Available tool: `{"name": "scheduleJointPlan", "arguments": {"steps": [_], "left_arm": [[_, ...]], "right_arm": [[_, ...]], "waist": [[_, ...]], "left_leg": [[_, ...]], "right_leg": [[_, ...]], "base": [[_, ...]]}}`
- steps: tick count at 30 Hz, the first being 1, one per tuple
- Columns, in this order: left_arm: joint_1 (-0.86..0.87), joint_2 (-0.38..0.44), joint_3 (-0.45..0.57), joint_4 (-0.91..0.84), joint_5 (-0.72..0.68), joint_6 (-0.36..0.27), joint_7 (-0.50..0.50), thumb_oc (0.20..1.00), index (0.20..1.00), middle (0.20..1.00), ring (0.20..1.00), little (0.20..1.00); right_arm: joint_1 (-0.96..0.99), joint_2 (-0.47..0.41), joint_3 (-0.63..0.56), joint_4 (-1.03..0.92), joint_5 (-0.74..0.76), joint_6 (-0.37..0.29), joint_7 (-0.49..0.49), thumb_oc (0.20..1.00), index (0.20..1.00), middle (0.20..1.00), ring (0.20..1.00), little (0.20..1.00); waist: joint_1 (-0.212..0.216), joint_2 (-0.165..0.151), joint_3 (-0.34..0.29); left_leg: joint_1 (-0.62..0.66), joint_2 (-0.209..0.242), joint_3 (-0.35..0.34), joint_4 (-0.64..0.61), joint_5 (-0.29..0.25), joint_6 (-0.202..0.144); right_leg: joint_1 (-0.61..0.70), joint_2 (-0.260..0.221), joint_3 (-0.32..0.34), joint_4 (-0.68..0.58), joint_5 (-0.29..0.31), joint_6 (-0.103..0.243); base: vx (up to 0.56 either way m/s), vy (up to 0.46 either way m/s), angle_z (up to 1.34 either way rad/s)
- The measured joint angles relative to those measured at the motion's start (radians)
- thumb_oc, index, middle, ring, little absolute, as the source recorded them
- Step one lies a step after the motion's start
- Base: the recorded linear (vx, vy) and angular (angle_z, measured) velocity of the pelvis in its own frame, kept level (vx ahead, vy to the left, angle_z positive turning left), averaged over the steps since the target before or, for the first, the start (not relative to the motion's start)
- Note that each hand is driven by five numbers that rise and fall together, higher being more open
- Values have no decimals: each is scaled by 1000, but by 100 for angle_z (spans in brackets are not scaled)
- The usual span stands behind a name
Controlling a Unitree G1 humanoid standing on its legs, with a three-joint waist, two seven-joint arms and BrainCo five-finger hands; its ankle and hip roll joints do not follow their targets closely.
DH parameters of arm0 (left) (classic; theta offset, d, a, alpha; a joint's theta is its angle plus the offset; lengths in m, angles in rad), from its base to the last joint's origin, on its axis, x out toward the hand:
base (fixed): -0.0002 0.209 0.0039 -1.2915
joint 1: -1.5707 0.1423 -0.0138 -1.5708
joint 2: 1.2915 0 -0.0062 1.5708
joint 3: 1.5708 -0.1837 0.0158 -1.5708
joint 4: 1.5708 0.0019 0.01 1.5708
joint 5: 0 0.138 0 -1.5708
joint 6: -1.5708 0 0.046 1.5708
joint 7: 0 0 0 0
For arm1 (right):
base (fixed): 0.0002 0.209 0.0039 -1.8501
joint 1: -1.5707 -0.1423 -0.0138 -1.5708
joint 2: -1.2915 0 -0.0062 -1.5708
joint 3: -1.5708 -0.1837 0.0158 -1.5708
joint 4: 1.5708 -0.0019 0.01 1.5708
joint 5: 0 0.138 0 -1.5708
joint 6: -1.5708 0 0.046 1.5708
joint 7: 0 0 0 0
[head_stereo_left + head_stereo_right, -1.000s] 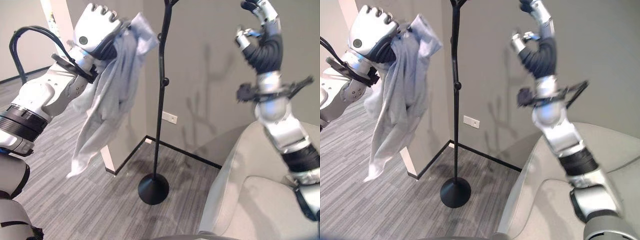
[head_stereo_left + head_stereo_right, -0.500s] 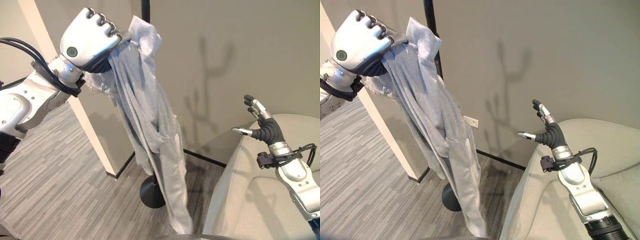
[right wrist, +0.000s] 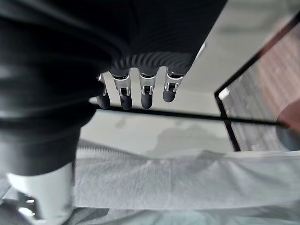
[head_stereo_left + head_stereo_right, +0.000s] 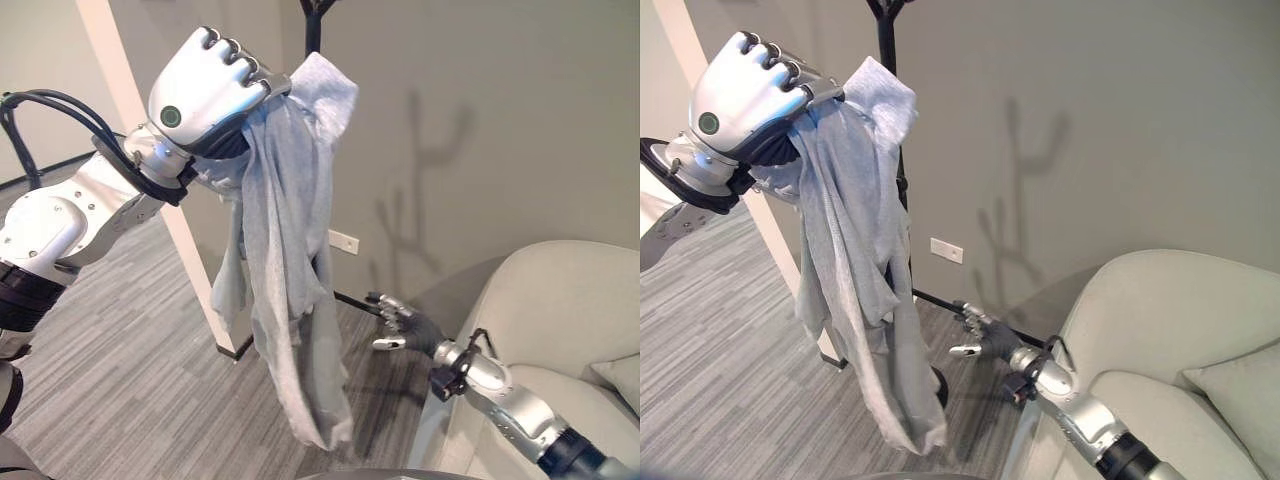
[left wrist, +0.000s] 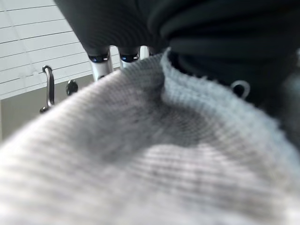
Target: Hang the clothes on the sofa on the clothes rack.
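The left hand (image 4: 745, 85) is raised high with its fingers curled tight round a bunch of pale grey garment (image 4: 855, 270), which hangs down from the fist in long folds, a loose flap standing up just past the knuckles. Right behind the cloth, on the far side from the hand, stands the black clothes rack (image 4: 890, 60), its pole partly covered by the fabric and its forked top showing above. Well below and off to the side, the right hand (image 4: 985, 338) reaches out low with its fingers spread and relaxed, holding nothing. Behind that arm sits the light sofa (image 4: 1160, 330) with a cushion (image 4: 1240, 385).
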Motion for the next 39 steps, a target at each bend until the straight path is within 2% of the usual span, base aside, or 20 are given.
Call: {"name": "scheduleJointPlan", "arguments": {"steps": [7, 8, 9, 10, 14, 18, 21, 24, 33, 39], "left_arm": [[-57, -140, -9, 30, 0, 25, 39, 200, 200, 200, 200, 200], [-58, -150, -9, 25, 0, 31, 52, 200, 200, 200, 200, 200], [-59, -194, -9, 40, 0, 43, 67, 200, 200, 200, 200, 200], [-60, -194, -9, 34, 0, 43, 74, 200, 200, 200, 200, 200], [-65, -208, -10, 35, 1, 45, 95, 200, 200, 200, 200, 200], [-66, -214, -11, 49, 0, 60, 114, 200, 200, 200, 200, 200], [-66, -250, -12, 68, 0, 71, 115, 200, 200, 200, 200, 200], [-66, -265, -12, 66, 0, 75, 116, 200, 200, 200, 200, 200], [-67, -305, -11, 81, 0, 82, 127, 200, 200, 200, 200, 200], [-67, -299, -8, 109, 0, 104, 136, 200, 200, 200, 200, 200]], "right_arm": [[-96, 310, 90, 348, -60, -19, -87, 1000, 1000, 1000, 1000, 1000], [-107, 346, 110, 364, -64, -22, -105, 1000, 1000, 1000, 1000, 1000], [-144, 415, 133, 445, -85, -31, -137, 1000, 1000, 1000, 1000, 1000], [-154, 441, 149, 445, -88, -36, -150, 1000, 1000, 1000, 1000, 1000], [-195, 491, 172, 473, -87, -51, -175, 1000, 1000, 1000, 1000, 1000], [-210, 490, 202, 473, -78, -51, -178, 1000, 1000, 1000, 1000, 1000], [-215, 494, 235, 480, -79, -51, -188, 1000, 1000, 1000, 1000, 1000], [-216, 515, 237, 524, -78, -50, -188, 200, 200, 200, 200, 200], [-215, 523, 292, 577, 2, -47, -148, 200, 200, 200, 200, 200], [-178, 496, 204, 592, 41, -50, -158, 200, 200, 200, 200, 200]], "waist": [[16, 9, -3], [24, 25, 4], [29, 32, -6], [44, 53, 2], [54, 67, -7], [74, 67, -8], [73, 67, -7], [75, 67, -7], [76, 66, -8], [70, 64, -9]], "left_leg": [[12, 3, -4, 0, -3, 5], [9, 2, -6, 1, -3, 5], [14, 1, -9, 1, -3, 5], [13, 0, -11, 1, 0, 1], [13, -1, -25, -1, 1, -2], [14, 2, -35, 0, 4, 2], [13, 2, -46, 0, 2, -3], [14, 2, -53, 0, 2, -4], [13, 2, -58, 0, 3, -6], [13, -4, -59, 0, 3, -7]], "right_leg": [[1, 4, -2, 22, -13, -9], [-2, 2, -2, 30, -16, -8], [1, 3, -3, 31, -18, -7], [1, 1, -4, 32, -22, -5], [5, -1, -16, 32, -27, -8], [20, 1, -31, 32, -32, -13], [18, 1, -39, 38, -38, -15], [17, -1, -50, 41, -43, -15], [15, -1, -54, 58, -53, -21], [-1, -9, -57, 86, -68, -18]], "base": [[-10, 42, 0], [19, 54, 5], [15, 45, 7], [15, 44, 7], [12, 32, 9], [1, 17, 8], [6, 0, 9], [14, 1, 8], [2, 5, 1], [-1, 5, 1]]}}
